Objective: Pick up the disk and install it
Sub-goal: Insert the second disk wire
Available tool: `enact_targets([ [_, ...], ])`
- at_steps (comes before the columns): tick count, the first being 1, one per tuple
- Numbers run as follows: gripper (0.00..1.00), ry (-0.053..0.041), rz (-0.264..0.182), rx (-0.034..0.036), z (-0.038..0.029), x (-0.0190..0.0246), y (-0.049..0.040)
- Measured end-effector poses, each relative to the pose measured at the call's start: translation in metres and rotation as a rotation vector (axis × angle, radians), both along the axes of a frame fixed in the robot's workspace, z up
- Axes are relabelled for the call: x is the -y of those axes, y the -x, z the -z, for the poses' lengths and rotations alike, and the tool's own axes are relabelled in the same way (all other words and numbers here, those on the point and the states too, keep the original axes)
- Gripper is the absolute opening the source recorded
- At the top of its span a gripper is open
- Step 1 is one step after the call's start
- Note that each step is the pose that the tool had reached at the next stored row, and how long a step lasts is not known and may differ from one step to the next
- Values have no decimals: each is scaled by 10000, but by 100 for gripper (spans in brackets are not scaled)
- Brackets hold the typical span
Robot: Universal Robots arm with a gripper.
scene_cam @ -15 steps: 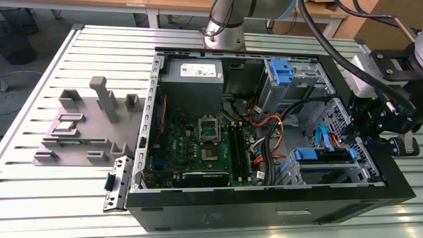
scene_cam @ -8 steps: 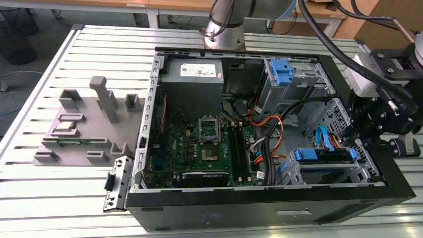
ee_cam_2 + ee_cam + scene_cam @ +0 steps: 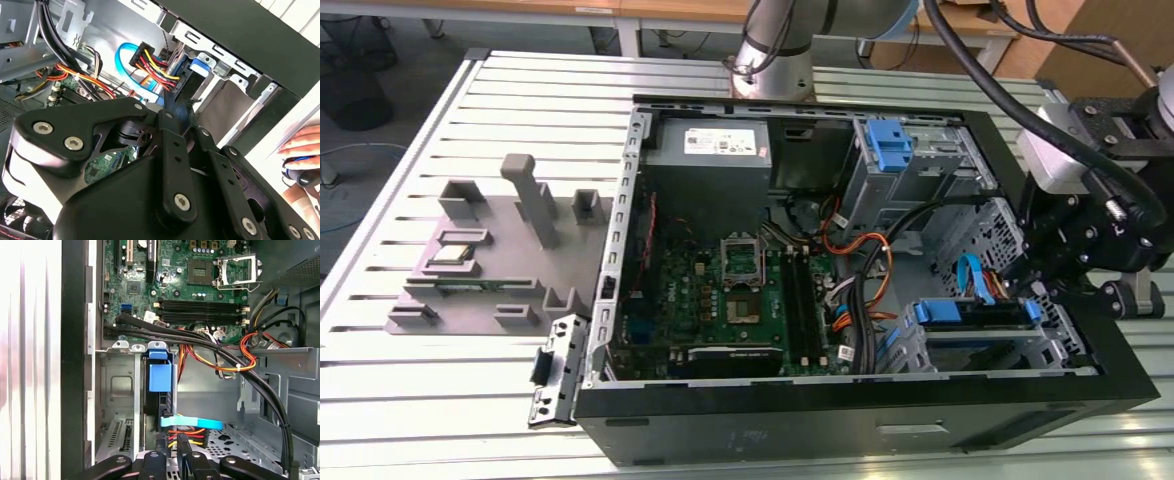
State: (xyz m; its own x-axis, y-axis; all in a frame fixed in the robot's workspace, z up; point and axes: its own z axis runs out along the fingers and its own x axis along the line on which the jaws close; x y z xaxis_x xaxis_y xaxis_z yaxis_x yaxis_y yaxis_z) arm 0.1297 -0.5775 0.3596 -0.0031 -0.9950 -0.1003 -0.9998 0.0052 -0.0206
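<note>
A slatted metal table (image 3: 400,400) carries, from the exterior view's left, a grey fixture block (image 3: 480,270), then an open computer case (image 3: 854,420) with its green motherboard (image 3: 720,300) exposed. Toward the exterior view's right, the disk (image 3: 970,312) sits in the lower drive cage on its blue rails. The gripper (image 3: 1047,280) hangs just beside it; its jaws are slightly apart.

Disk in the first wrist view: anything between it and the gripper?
Yes. The disk sits in its metal bay, and a flat blue cable and red-yellow wires at its end cross between it and the gripper.
</note>
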Motion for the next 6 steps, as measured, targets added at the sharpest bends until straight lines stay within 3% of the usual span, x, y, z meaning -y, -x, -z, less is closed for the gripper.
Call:
enact_targets([
  [6,24,10,0,-2,-1,0,0],
])
